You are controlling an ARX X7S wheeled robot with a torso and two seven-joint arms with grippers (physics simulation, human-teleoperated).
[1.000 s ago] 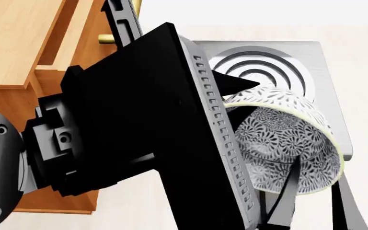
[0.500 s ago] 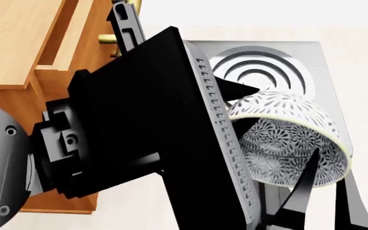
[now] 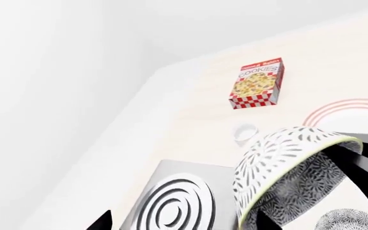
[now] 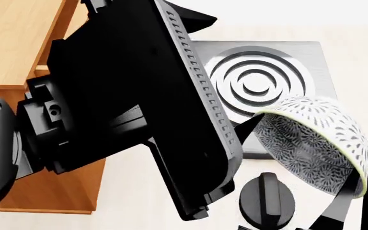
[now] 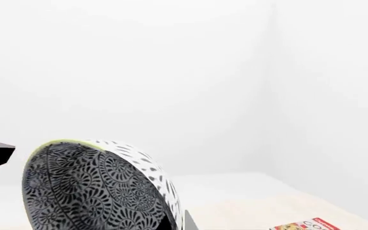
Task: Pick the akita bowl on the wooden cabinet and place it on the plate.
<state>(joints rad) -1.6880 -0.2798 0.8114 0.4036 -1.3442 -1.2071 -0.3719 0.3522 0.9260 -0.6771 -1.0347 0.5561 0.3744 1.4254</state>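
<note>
The akita bowl (image 4: 325,143) hangs tipped on its side, its rim pinched between the right gripper (image 4: 353,203) fingers; beyond the fingertips lie the grey stove (image 4: 260,81), white cup (image 3: 244,132), cookie box (image 3: 256,84) and plate (image 3: 350,111); the left arm (image 4: 126,105) crosses the wooden cabinet (image 4: 17,43), its grip unclear.

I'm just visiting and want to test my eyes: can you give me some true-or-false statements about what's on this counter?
1. The akita bowl is tilted on its side. True.
2. The bowl already sits on the plate. False: it is up in the air near the stove, and the plate lies beyond it.
3. A cookies box lies on the counter. True.
4. A pot stands on the stove. False: its rings are bare.
5. A small white cup sits between the cookies box and the stove. True.
</note>
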